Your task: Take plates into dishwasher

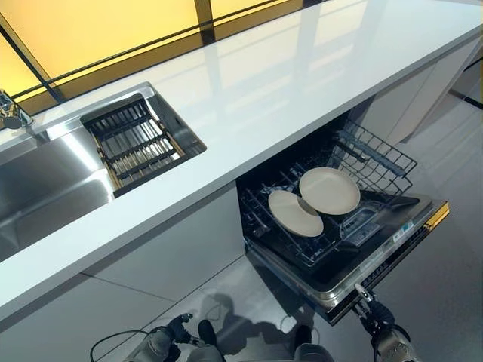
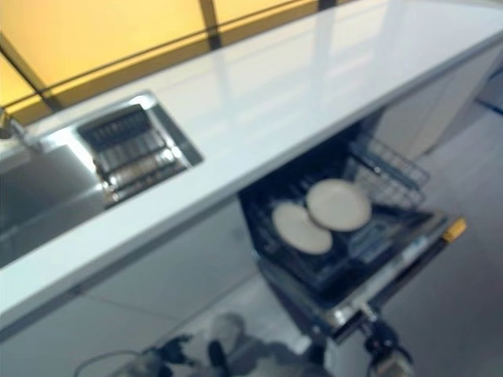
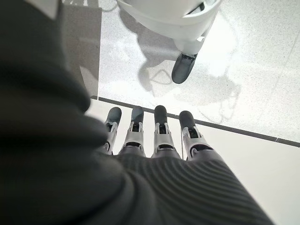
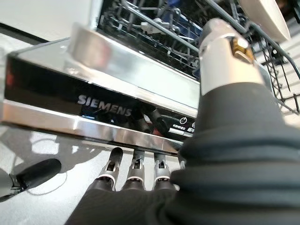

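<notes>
Two beige plates (image 1: 329, 190) (image 1: 294, 213) lean in the lower rack (image 1: 377, 158) of the open dishwasher, one overlapping the other. The door (image 1: 392, 241) is folded down flat towards me. My right hand (image 1: 377, 317) is just below the door's front edge, open. In the right wrist view its straight fingers (image 4: 115, 164) reach up to the underside of the steel edge (image 4: 56, 126), and the thumb (image 4: 225, 47) stands above the door. My left hand (image 1: 162, 339) hangs low at the lower left, open and holding nothing, its fingers (image 3: 159, 122) pointing at the floor.
A long white counter (image 1: 302, 83) runs above the dishwasher. A steel sink (image 1: 45, 188) with a dark drainer rack (image 1: 136, 143) and a tap (image 1: 11, 113) lies at the left. White cabinet fronts (image 1: 173, 249) flank the dishwasher. My white leg with its dark foot (image 3: 183, 68) stands on the floor.
</notes>
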`<state>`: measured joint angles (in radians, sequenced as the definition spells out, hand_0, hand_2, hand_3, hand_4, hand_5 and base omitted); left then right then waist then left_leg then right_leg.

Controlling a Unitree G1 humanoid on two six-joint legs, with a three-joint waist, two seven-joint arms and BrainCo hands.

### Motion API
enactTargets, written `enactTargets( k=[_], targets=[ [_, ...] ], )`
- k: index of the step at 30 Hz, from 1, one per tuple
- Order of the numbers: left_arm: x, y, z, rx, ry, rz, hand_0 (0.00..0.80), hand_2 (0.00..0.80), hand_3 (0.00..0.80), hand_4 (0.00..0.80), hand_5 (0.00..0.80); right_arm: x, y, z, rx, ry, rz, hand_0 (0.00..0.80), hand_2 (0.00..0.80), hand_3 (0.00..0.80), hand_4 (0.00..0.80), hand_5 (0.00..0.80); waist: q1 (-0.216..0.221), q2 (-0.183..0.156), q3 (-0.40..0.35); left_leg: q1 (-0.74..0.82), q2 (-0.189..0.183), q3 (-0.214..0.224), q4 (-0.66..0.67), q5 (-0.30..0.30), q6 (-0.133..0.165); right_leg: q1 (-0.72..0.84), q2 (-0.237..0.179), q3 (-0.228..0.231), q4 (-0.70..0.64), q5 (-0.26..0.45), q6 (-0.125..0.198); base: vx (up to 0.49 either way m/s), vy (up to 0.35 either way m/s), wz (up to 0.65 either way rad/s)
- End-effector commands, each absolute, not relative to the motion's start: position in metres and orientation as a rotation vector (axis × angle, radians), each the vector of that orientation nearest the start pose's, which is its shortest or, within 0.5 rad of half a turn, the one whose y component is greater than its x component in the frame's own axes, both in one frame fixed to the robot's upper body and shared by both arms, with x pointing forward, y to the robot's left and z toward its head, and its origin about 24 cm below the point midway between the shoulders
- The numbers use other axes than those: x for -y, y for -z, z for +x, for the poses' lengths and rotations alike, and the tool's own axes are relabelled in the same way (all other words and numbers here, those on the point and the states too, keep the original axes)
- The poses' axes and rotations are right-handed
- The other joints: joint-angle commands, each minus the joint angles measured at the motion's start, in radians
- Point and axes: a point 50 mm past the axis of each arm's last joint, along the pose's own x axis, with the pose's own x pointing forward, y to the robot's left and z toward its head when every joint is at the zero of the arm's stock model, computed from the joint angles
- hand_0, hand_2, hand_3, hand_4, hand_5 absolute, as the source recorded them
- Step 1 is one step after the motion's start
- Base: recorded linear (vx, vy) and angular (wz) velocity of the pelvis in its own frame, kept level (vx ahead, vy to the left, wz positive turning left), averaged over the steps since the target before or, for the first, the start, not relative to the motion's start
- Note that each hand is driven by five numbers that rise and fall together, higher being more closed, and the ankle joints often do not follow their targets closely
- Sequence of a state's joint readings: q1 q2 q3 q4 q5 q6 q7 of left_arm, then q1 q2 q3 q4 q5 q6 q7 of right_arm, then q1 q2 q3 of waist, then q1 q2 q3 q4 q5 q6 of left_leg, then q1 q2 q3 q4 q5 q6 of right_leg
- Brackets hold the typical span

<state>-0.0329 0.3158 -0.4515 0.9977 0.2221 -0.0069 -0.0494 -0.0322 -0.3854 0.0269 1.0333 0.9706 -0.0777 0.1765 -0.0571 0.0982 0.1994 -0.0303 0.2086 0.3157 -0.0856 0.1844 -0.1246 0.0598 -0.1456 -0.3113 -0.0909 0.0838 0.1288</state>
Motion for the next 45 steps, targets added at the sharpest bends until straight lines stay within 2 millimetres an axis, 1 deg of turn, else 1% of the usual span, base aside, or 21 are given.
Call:
enactTargets(
  k=[1, 2, 4, 6, 7, 11, 17, 26, 27, 31, 32, 36, 38, 44, 45],
  targets=[
    [-0.210, 0.132, 0.168, -0.915, 0.417, 0.747, 0.000, 0.000, 0.000, 0.000, 0.000, 0.201, 0.051, 0.259, -0.335, -0.107, 0.627, 0.000, 0.000, 0.000, 0.000, 0.000, 0.068, -0.043, 0.071, -0.034, -0.052, -0.029, -0.002, -0.019, 0.006, -0.010, 0.019, -0.023, 0.085, -0.080, -0.059, 0.000, 0.000, 0.00],
    [-0.211, 0.132, 0.167, -0.917, 0.415, 0.747, 0.000, 0.000, 0.000, 0.000, 0.000, 0.193, 0.042, 0.264, -0.293, -0.162, 0.636, 0.000, 0.000, 0.000, 0.000, 0.000, 0.071, -0.045, 0.071, -0.034, -0.054, -0.032, -0.002, -0.019, 0.007, -0.009, 0.019, -0.026, 0.087, -0.080, -0.060, 0.000, 0.000, 0.00],
    [-0.211, 0.133, 0.165, -0.919, 0.413, 0.746, 0.000, 0.000, 0.000, 0.000, 0.000, 0.183, 0.031, 0.270, -0.236, -0.224, 0.644, 0.000, 0.000, 0.000, 0.000, 0.000, 0.074, -0.047, 0.070, -0.036, -0.057, -0.035, -0.002, -0.019, 0.008, -0.008, 0.018, -0.026, 0.087, -0.080, -0.059, 0.000, 0.000, 0.00],
    [-0.212, 0.134, 0.163, -0.921, 0.411, 0.743, 0.000, 0.000, 0.000, 0.000, 0.000, 0.177, 0.023, 0.273, -0.204, -0.256, 0.646, 0.000, 0.000, 0.000, 0.000, 0.000, 0.075, -0.048, 0.069, -0.035, -0.058, -0.036, -0.002, -0.020, 0.008, -0.006, 0.018, -0.028, 0.087, -0.080, -0.059, 0.009, 0.017, 0.00],
    [-0.212, 0.134, 0.162, -0.923, 0.409, 0.739, 0.000, 0.000, 0.000, 0.000, 0.000, 0.171, 0.017, 0.275, -0.169, -0.297, 0.640, 0.000, 0.000, 0.000, 0.000, 0.000, 0.076, -0.049, 0.067, -0.035, -0.059, -0.038, -0.002, -0.020, 0.008, -0.005, 0.017, -0.029, 0.086, -0.080, -0.058, 0.021, 0.032, -0.01],
    [-0.212, 0.136, 0.158, -0.928, 0.412, 0.734, 0.000, 0.000, 0.000, 0.000, 0.000, 0.162, 0.010, 0.278, -0.149, -0.343, 0.625, 0.000, 0.000, 0.000, 0.000, 0.000, 0.084, -0.053, 0.058, -0.033, -0.062, -0.041, -0.002, -0.022, 0.009, 0.005, 0.014, -0.035, 0.082, -0.081, -0.057, 0.015, 0.018, 0.00],
    [-0.213, 0.138, 0.153, -0.938, 0.415, 0.736, 0.000, 0.000, 0.000, 0.000, 0.000, 0.159, 0.006, 0.280, -0.142, -0.359, 0.618, 0.000, 0.000, 0.000, 0.000, 0.000, 0.093, -0.058, 0.054, -0.029, -0.063, -0.043, -0.001, -0.023, 0.012, 0.014, 0.011, -0.042, 0.079, -0.080, -0.056, 0.022, 0.010, 0.00],
    [-0.214, 0.141, 0.147, -0.955, 0.390, 0.716, 0.000, 0.000, 0.000, 0.000, 0.000, 0.150, -0.009, 0.291, -0.103, -0.415, 0.598, 0.000, 0.000, 0.000, 0.000, 0.000, 0.115, -0.059, 0.056, -0.021, -0.080, -0.071, 0.005, -0.039, 0.019, 0.023, -0.002, -0.047, 0.079, -0.079, -0.051, 0.052, 0.064, -0.03],
    [-0.215, 0.141, 0.146, -0.959, 0.384, 0.713, 0.000, 0.000, 0.000, 0.000, 0.000, 0.150, -0.012, 0.292, -0.092, -0.419, 0.599, 0.000, 0.000, 0.000, 0.000, 0.000, 0.120, -0.060, 0.055, -0.018, -0.084, -0.075, 0.006, -0.043, 0.023, 0.027, -0.009, -0.052, 0.080, -0.080, -0.047, 0.064, 0.081, 0.01],
    [-0.217, 0.143, 0.142, -0.972, 0.371, 0.710, 0.000, 0.000, 0.000, 0.000, 0.000, 0.146, -0.013, 0.292, -0.077, -0.417, 0.605, 0.000, 0.000, 0.000, 0.000, 0.000, 0.137, -0.061, 0.046, -0.013, -0.096, -0.084, 0.006, -0.052, 0.031, 0.042, -0.026, -0.066, 0.085, -0.082, -0.034, 0.101, 0.117, 0.02],
    [-0.219, 0.142, 0.142, -0.977, 0.367, 0.711, 0.000, 0.000, 0.000, 0.000, 0.000, 0.144, -0.014, 0.293, -0.074, -0.415, 0.606, 0.000, 0.000, 0.000, 0.000, 0.000, 0.146, -0.062, 0.042, -0.011, -0.105, -0.089, 0.006, -0.058, 0.037, 0.048, -0.036, -0.071, 0.090, -0.082, -0.026, 0.083, 0.096, 0.04],
    [-0.222, 0.143, 0.139, -0.986, 0.356, 0.710, 0.000, 0.000, 0.000, 0.000, 0.000, 0.140, -0.014, 0.293, -0.079, -0.417, 0.601, 0.000, 0.000, 0.000, 0.000, 0.000, 0.160, -0.067, 0.032, -0.001, -0.119, -0.097, 0.005, -0.070, 0.051, 0.059, -0.054, -0.081, 0.102, -0.083, -0.010, 0.109, 0.117, 0.10],
    [-0.223, 0.143, 0.137, -0.992, 0.350, 0.709, 0.000, 0.000, 0.000, 0.000, 0.000, 0.137, -0.013, 0.293, -0.082, -0.414, 0.601, 0.000, 0.000, 0.000, 0.000, 0.000, 0.172, -0.071, 0.023, 0.007, -0.129, -0.104, 0.004, -0.080, 0.062, 0.065, -0.070, -0.088, 0.111, -0.078, 0.006, 0.121, 0.140, 0.03],
    [-0.225, 0.144, 0.134, -1.004, 0.348, 0.708, 0.000, 0.000, 0.000, 0.000, 0.000, 0.131, -0.011, 0.292, -0.092, -0.414, 0.602, 0.000, 0.000, 0.000, 0.000, 0.000, 0.186, -0.078, 0.004, 0.024, -0.147, -0.111, -0.002, -0.100, 0.079, 0.073, -0.105, -0.094, 0.136, -0.063, 0.022, 0.094, 0.117, 0.13],
    [-0.226, 0.144, 0.133, -1.009, 0.347, 0.705, 0.000, 0.000, 0.000, 0.000, 0.000, 0.129, -0.010, 0.291, -0.095, -0.412, 0.603, 0.000, 0.000, 0.000, 0.000, 0.000, 0.190, -0.082, -0.001, 0.028, -0.153, -0.112, -0.002, -0.108, 0.085, 0.073, -0.118, -0.094, 0.147, -0.050, 0.029, 0.112, 0.158, 0.02]
  ],
)
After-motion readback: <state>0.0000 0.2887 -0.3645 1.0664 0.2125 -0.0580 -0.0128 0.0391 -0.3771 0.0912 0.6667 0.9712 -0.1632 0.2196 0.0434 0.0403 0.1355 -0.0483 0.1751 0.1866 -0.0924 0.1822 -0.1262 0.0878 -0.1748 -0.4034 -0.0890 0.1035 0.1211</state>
